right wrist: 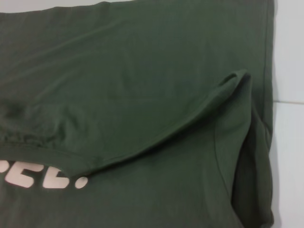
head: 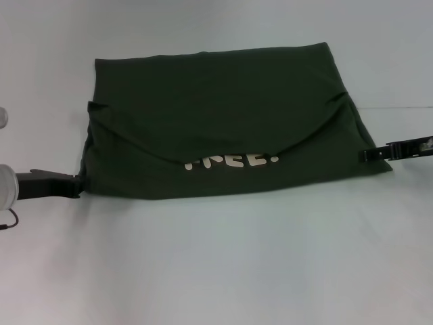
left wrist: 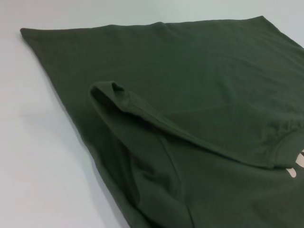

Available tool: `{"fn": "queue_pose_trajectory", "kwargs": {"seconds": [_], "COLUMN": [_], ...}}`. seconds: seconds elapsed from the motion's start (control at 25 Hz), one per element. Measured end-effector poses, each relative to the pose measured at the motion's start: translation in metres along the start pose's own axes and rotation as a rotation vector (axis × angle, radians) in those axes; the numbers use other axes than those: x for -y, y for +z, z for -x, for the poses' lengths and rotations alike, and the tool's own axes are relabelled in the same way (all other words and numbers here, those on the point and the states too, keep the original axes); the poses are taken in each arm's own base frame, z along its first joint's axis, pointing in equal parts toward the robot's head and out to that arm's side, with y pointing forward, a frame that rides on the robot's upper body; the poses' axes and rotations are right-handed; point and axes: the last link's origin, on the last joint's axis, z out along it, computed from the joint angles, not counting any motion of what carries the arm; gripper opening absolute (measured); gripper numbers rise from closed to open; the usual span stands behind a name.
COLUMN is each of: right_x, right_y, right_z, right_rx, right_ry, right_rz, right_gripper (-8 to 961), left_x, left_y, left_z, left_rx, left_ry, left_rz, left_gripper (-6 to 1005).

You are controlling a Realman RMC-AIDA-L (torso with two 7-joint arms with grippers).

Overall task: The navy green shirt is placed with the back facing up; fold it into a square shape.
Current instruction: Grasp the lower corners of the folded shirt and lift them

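Note:
The navy green shirt (head: 216, 101) lies flat on the white table, its far part folded toward me so that a curved hem crosses the middle. Below that hem, pale cream lettering (head: 233, 161) peeks out, half covered. My left gripper (head: 73, 184) sits low at the shirt's near-left corner, touching the cloth edge. My right gripper (head: 367, 155) reaches in from the right and meets the shirt's right edge near its front corner. The left wrist view shows the shirt (left wrist: 190, 71) with a folded flap; the right wrist view shows the shirt (right wrist: 142, 71) and lettering (right wrist: 47, 178).
The white table (head: 216, 271) spreads wide in front of the shirt and behind it. A thin seam line (head: 406, 107) runs across the table at the right. A cable (head: 8, 220) hangs by my left arm at the frame's left edge.

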Motion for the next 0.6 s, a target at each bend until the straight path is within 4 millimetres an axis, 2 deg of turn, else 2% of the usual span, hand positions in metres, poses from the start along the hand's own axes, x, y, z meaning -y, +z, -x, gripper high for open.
{"fn": "queue_pose_trajectory", "kwargs": {"seconds": [0.6], "right_x": [-0.012], "right_y": [0.026], "right_z": [-0.012], "right_rx": [0.036], "right_ry": [-0.114], "right_rz": [-0.060], "right_gripper": [904], "left_x": [-0.003], "left_y": [0.002], "left_z": [-0.001], "left_rx": [0.004], "left_ry": [0.003], "left_rz": [0.013], "left_gripper": [1]}}
